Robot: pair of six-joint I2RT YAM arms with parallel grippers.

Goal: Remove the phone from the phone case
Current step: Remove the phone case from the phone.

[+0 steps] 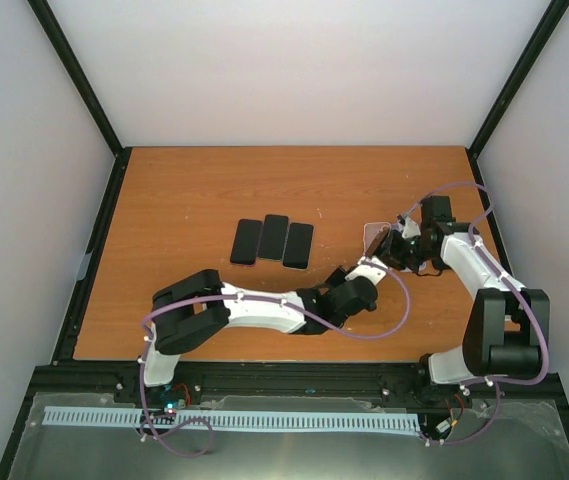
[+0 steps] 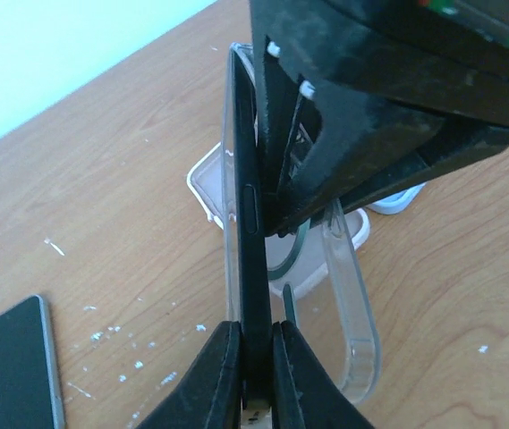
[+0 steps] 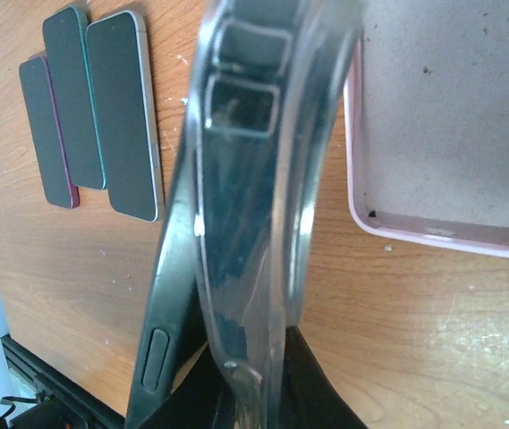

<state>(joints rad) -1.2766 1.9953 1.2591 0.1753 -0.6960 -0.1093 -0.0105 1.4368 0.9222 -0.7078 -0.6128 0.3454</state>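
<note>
Left jaws pinch the rigid, probably slippery phone (image 2: 247, 250) by its thin edge as right jaws clamp the flexible-looking clear case (image 3: 263, 179).

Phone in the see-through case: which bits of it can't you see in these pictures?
- Left wrist view: the phone is edge-on, screen unseen; the left gripper covers its lower end.
- Right wrist view: the top of the case is cut off by the upper edge.
- Top view: both too small, partly behind the right gripper.
</note>
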